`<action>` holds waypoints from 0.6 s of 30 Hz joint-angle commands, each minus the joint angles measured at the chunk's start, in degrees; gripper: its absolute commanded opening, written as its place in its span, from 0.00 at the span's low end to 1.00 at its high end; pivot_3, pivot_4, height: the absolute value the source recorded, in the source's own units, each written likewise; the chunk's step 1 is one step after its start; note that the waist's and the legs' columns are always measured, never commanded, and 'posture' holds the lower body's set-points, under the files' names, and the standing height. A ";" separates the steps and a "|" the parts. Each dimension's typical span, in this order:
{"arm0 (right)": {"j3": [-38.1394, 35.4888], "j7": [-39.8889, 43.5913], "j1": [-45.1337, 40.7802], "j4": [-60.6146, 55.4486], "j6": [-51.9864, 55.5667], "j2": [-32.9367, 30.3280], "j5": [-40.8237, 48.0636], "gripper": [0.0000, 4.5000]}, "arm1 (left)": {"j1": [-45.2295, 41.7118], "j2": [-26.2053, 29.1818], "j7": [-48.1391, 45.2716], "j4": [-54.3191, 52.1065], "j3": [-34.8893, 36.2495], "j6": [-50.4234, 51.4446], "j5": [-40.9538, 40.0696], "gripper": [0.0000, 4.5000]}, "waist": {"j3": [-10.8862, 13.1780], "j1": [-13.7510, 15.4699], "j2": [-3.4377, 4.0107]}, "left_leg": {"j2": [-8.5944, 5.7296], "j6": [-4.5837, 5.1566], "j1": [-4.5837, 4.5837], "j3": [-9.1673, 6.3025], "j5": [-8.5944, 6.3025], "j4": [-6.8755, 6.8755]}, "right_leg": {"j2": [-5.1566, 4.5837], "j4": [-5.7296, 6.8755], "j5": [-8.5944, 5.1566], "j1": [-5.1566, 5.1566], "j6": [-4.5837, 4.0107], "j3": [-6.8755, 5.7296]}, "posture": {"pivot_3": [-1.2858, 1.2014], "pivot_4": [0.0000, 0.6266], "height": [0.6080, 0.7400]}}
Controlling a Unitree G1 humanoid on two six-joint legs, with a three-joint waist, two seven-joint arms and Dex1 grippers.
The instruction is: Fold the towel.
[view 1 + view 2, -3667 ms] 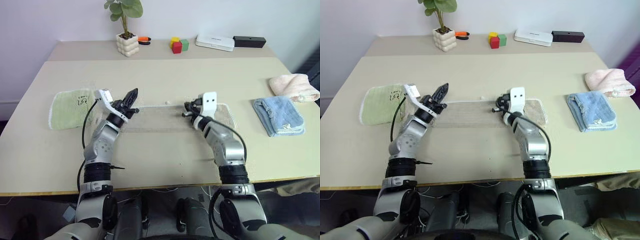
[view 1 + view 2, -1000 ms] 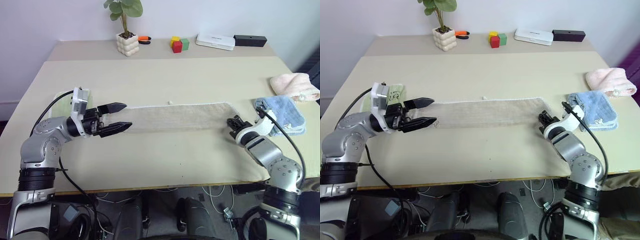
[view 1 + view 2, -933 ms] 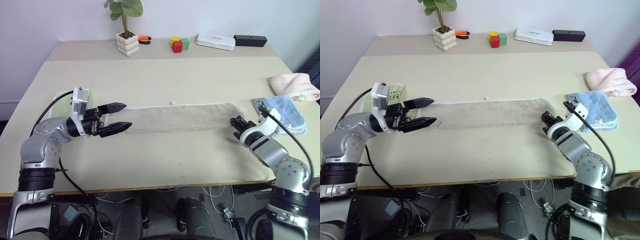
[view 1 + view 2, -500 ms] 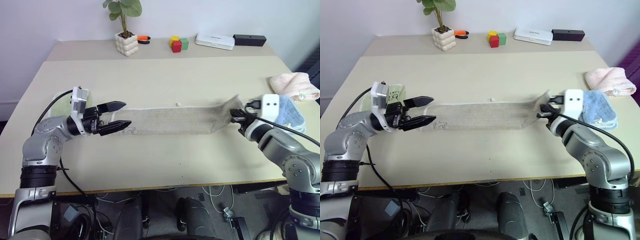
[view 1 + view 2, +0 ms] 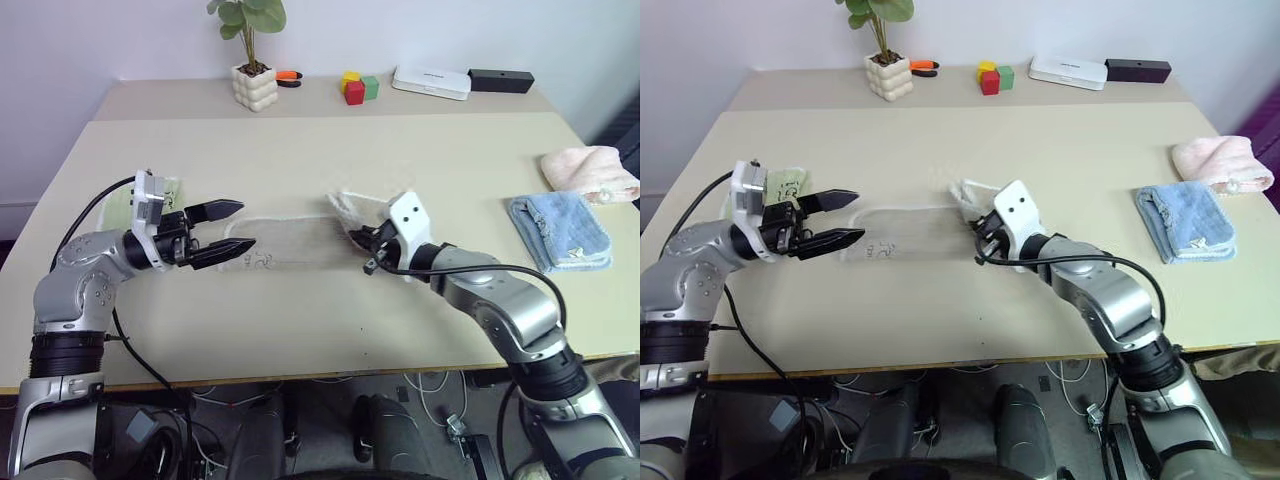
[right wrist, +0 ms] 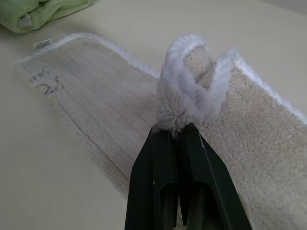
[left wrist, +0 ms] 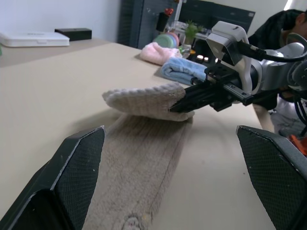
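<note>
The table [image 5: 330, 320] is pale and matte, so cloth laid on it should grip rather than slide. Along its middle lies the towel [image 5: 290, 238], a long tan terry strip, flat at its left end and doubled over itself where its right end is lifted. It looks soft, light and quite limp (the raised part sags into a loose loop), so it will drape from whatever point is held and wants taking by the stitched whitish edge or a corner, not the pile.

The right gripper [image 6: 176, 132] has its fingers pinched tight on that bunched edging, carrying it above the flat part. The left gripper [image 5: 232, 225] hovers with fingers spread wide just over the left end, beside the small dark logo [image 5: 883, 249], holding nothing.
</note>
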 commanded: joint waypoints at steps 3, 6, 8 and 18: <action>4.00 4.07 -1.92 -0.19 -1.94 2.10 -5.03 0.02 | 1.99 1.22 1.48 -4.50 2.54 0.50 -1.62 1.00 | 0.00 0.00 0.00 | 0.00 -0.01 0.01 0.00 0.00 -0.02 | 0.01 0.01 0.00 -0.01 0.00 -0.01 | 0.52 0.24 1.00; 5.30 5.60 -1.95 -0.37 -2.23 2.42 -7.28 0.02 | 2.67 1.32 2.00 -5.29 2.78 0.80 -1.70 1.00 | 0.00 0.02 0.00 | 0.00 -0.01 0.01 0.03 0.00 -0.02 | 0.01 0.00 0.00 -0.01 0.00 -0.01 | 0.52 0.24 1.00; 5.85 6.59 -2.02 -0.09 -2.48 2.56 -8.56 0.02 | 2.92 1.35 2.18 -5.55 2.80 0.81 -1.67 1.00 | 0.00 0.02 0.00 | 0.00 -0.02 0.01 0.03 0.00 -0.02 | 0.00 0.00 0.00 -0.01 0.00 -0.01 | 0.52 0.24 1.00; 4.74 8.65 -1.72 0.40 -1.96 5.54 -10.93 0.73 | 2.11 1.22 1.93 -4.62 2.03 0.47 -1.05 1.00 | 0.00 -0.02 0.00 | 0.00 -0.04 0.01 0.08 0.00 -0.02 | 0.01 0.00 0.01 -0.03 -0.01 -0.01 | 0.52 0.24 1.00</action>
